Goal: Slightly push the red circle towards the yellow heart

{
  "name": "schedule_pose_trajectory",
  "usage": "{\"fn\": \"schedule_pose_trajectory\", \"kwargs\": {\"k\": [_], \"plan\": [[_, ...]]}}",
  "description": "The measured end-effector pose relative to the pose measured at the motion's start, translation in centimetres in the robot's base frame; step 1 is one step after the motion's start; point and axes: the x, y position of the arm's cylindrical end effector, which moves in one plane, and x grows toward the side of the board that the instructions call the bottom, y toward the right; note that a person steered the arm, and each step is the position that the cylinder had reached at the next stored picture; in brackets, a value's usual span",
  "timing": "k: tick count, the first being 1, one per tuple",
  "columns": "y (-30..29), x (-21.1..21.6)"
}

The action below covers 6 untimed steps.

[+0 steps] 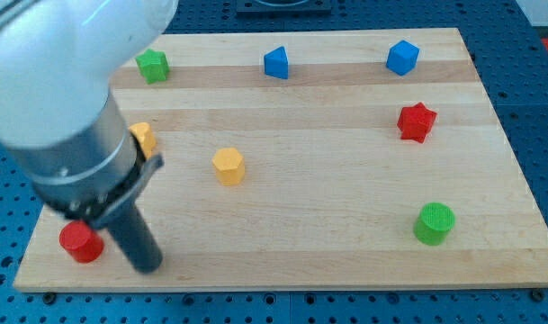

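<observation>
My tip (148, 266) sits near the wooden board's (345, 207) bottom-left corner, just right of the red circle block (80, 241) — close, contact unclear. No jaws on this rod, nothing gripped. The yellow heart block (144, 137) is by the left edge, partly hidden behind the arm; the yellow hexagon block (229, 166) lies toward the middle.

A: What colours sit on the pale wood tabletop (345, 180)?
B: A red circle (80, 241), red star (417, 121), two yellow blocks (229, 166) (144, 137), two blue (276, 63) (402, 57), two green (152, 66) (434, 223).
A: And my tip (148, 265)?
B: Dark grey.
</observation>
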Motion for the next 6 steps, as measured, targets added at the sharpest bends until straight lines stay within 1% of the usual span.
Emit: {"fn": "schedule_pose_trajectory", "kwargs": {"k": [2, 3, 5, 6], "plan": [[-0.8, 0.6], [-6.1, 0.6], [-7.4, 0.5], [-7.5, -3.2]]}}
